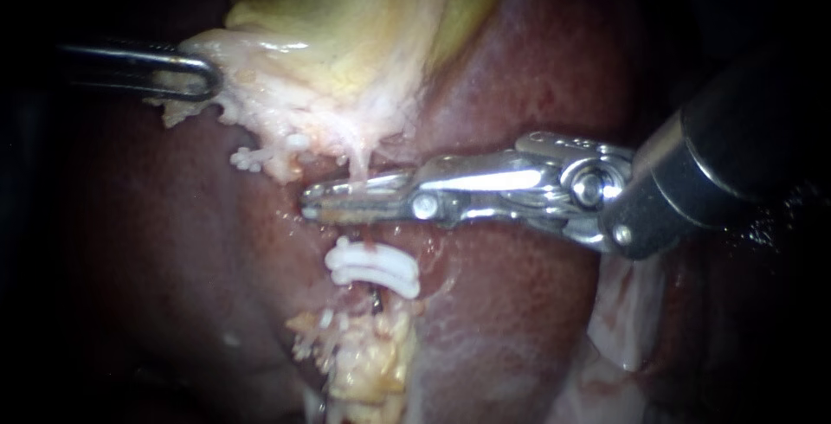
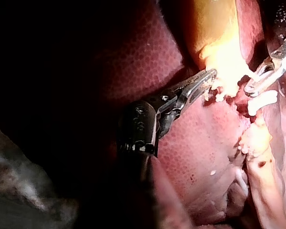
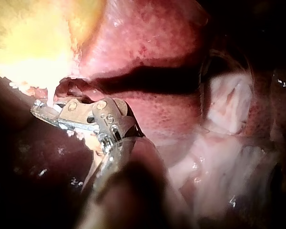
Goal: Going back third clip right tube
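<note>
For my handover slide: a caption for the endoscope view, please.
Endoscope view: left instrument grips the gallbladder; right instrument lies across the tube above two white clips.

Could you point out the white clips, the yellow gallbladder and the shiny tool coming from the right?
clips [image 1: 374, 268]: endoscope view, middle of the white bands.
gallbladder [image 1: 346, 26]: endoscope view, its yellow wall.
right instrument [image 1: 313, 201]: endoscope view, the very tip.

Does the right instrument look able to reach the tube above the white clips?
Probably yes: the right instrument lies at the tube just above the clips, nothing between them; the left instrument is well aside.
</note>
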### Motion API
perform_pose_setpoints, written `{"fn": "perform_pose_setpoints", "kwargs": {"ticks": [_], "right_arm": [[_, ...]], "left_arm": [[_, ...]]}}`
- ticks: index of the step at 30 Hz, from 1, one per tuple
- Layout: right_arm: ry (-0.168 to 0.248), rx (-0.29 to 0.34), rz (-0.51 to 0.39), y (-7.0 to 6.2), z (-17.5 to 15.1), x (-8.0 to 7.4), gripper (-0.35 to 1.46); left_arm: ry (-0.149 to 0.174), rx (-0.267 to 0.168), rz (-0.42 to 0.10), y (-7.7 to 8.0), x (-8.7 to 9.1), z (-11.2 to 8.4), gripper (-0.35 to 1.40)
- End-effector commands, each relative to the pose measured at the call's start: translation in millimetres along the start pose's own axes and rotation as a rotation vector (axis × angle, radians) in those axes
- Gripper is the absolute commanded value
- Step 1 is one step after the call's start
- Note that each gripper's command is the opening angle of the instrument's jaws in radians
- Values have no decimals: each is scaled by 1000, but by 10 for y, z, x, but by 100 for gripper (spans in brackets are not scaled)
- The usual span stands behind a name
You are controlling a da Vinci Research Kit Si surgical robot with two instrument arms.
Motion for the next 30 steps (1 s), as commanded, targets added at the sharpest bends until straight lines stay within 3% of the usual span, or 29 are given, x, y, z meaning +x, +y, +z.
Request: {"fn": "perform_pose_setpoints", "kwargs": {"ticks": [1, 2, 3, 8, 13, 16, 21, 26, 30], "right_arm": [[6, 0, 9, 1, 0, 0, -35], [13, 5, 8, 2, 1, 0, -26], [24, 13, 6, 4, 3, -1, -4], [59, 31, -2, 19, 15, -6, 37], [70, 10, -17, 38, 22, -16, 43], [106, -32, -20, 54, 22, -19, 44], [127, -66, -26, 82, 12, -21, 45], [152, -97, -26, 94, 1, -20, 45], [162, -111, -28, 93, -2, -21, 46]], "left_arm": [[0, 0, 0, 0, 0, 0, -35], [0, 0, 0, 0, 0, 0, -35], [0, 0, 0, 0, 0, 0, -35], [0, 0, 0, 0, 0, 0, -35], [0, 1, 1, 0, -1, 1, -35], [0, 1, 1, 0, -1, 1, -35], [0, 2, 1, 0, -1, 1, -35], [0, 2, 1, 0, -1, 1, -35], [0, 2, 1, 0, -2, 1, -35]]}}
